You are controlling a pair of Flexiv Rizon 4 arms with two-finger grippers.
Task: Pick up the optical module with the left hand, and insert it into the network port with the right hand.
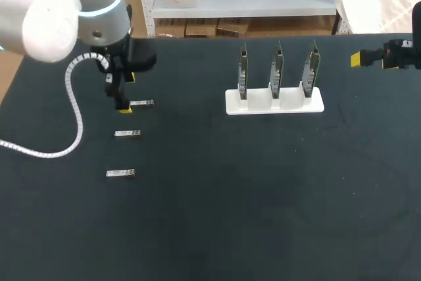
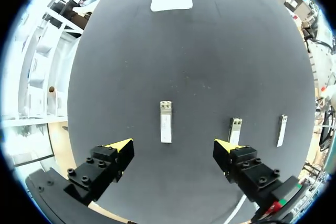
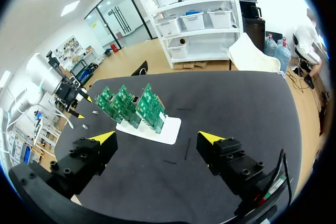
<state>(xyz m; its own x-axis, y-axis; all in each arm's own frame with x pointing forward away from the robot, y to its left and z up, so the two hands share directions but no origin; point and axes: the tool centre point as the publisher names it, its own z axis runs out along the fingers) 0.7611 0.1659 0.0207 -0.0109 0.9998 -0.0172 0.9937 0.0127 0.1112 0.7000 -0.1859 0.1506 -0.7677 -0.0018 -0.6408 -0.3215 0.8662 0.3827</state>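
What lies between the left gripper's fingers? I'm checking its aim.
One optical module lies flat on the table, untouched by the left gripper; left wrist view.

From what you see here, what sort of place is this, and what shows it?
Probably a robotics lab bench: left gripper and right gripper at a black table, optical modules laid out, circuit boards upright in a white stand.

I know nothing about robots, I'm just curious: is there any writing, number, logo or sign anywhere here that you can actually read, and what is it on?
No text is legible in any view.
Optical modules: any label is too small to read.
Circuit boards: any printing is too small and blurred to read.
White stand: no marking visible.
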